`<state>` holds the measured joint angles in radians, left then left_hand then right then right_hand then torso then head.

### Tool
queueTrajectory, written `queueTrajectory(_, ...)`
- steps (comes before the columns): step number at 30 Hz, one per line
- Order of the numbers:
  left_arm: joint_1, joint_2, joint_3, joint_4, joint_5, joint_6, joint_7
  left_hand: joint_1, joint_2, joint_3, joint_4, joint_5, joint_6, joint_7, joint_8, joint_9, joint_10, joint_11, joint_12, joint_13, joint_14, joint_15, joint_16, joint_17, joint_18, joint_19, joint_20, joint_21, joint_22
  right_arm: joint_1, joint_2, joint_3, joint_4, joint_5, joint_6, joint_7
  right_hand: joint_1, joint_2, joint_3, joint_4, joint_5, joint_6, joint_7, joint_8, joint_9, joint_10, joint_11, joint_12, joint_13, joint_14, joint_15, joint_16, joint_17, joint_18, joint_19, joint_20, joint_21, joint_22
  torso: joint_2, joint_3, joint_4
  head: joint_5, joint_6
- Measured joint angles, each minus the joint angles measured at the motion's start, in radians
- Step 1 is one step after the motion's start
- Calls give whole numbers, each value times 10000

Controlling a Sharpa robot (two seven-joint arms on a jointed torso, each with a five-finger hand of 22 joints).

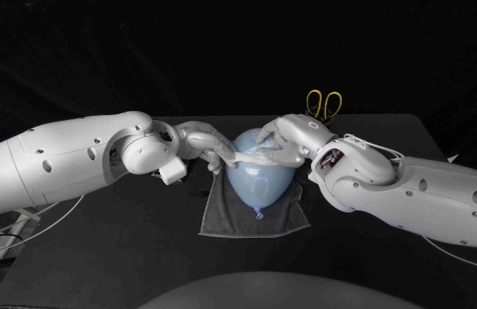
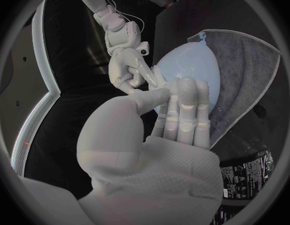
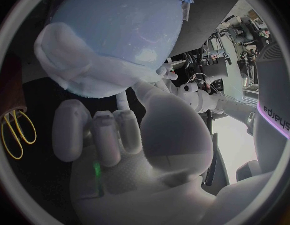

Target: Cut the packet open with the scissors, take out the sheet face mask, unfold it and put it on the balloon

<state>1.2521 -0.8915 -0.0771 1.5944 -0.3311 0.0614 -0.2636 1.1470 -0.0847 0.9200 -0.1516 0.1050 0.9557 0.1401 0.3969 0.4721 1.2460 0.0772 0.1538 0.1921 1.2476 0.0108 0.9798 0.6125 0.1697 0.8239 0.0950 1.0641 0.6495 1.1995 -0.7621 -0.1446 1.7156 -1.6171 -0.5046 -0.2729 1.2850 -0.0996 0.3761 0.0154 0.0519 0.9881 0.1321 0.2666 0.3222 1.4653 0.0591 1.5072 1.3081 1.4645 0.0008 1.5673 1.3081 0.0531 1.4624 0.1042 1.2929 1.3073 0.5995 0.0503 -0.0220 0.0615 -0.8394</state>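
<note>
A pale blue balloon (image 1: 260, 178) lies on a grey towel (image 1: 227, 221) at the table's middle, knot toward me. A white sheet face mask (image 1: 254, 156) is draped, still bunched, across the balloon's far half. My left hand (image 1: 203, 143) pinches the mask's left edge against the balloon. My right hand (image 1: 277, 138) holds the mask's right end from the far side. In the left wrist view the left fingers (image 2: 184, 110) meet the right hand (image 2: 127, 65) beside the balloon (image 2: 189, 65). In the right wrist view the mask (image 3: 89, 75) clings to the balloon (image 3: 120, 20) above my right fingers (image 3: 101, 135).
Scissors with yellow handles (image 1: 323, 104) lie at the table's back, right of the balloon, and also beside the right hand (image 3: 15, 133). The black packet (image 2: 246, 177) lies by the towel (image 2: 254, 70) near my left wrist.
</note>
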Motion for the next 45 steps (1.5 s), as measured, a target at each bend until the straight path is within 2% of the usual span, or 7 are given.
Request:
queueTrajectory(5,0,12,0,-25,1,0,6,-27,-27,30,-31,33,0,0,-2,1,0,0,0,0,1,0,0,-1,-5,0,0,0,0,-71,-22,2,24,-596,-9,-2,273,468,139,140,1,528,-330,304,112,11,-276,294,0,22,-272,-6,0,1,40,-153,235,2,2,5,-2,9,-53)
queueTrajectory(9,-1,12,0,-38,2,0,8,-27,-27,30,-31,33,1,1,-3,1,0,0,0,-1,2,0,0,1,-7,0,0,-1,-1,-100,-45,-6,56,-971,-85,36,388,607,203,150,-2,702,-461,431,118,1,-400,486,-2,11,-398,-7,0,0,26,-284,336,3,1,12,-2,13,-89)
queueTrajectory(24,-4,20,0,-52,4,11,8,-27,-27,30,-30,33,14,14,-55,44,1,2,0,6,41,-4,37,8,-44,0,1,36,-2,-145,-168,-31,173,-1596,-985,311,538,642,314,93,-43,857,-592,842,144,22,-572,602,-4,20,-552,0,-9,0,38,-471,489,7,-9,6,2,1,-131)
queueTrajectory(28,-3,23,0,-53,9,20,8,-47,-47,30,-30,33,14,13,-23,45,2,2,0,6,54,-15,37,7,54,-1,1,36,0,-154,-280,-38,275,-1577,-1387,458,579,602,385,161,-62,869,-594,977,144,13,-628,602,-2,21,-620,0,-9,-2,39,-544,491,6,-10,0,2,-9,-131)
queueTrajectory(30,-3,24,0,-58,13,24,8,-47,-47,30,-30,32,13,13,-23,46,2,2,0,6,54,-15,37,7,75,-1,1,36,8,-159,-375,-44,351,-1494,-1642,589,589,612,411,162,-63,910,-602,1020,144,14,-628,601,-1,21,-621,0,-8,-2,39,-544,490,5,-11,0,1,-18,-128)
queueTrajectory(33,-3,29,0,-68,19,27,7,-45,-45,30,-30,32,13,13,-23,47,2,2,0,6,55,-15,37,7,79,0,1,36,8,-162,-529,-46,491,-1300,-1966,837,589,611,474,173,-81,917,-604,1325,144,13,-628,600,0,21,-621,0,-7,-3,38,-544,490,2,-15,-5,-1,-29,-113)
queueTrajectory(45,-9,48,1,-99,63,31,5,-10,-11,29,-29,29,11,11,-24,48,2,2,-1,3,51,-20,37,4,77,-1,1,35,8,-162,-1385,-50,1370,-322,-2577,1970,589,610,617,230,-63,878,-653,1439,144,16,-698,580,-4,-15,-654,-11,0,-2,34,-614,488,1,-25,-6,-15,-71,-89)
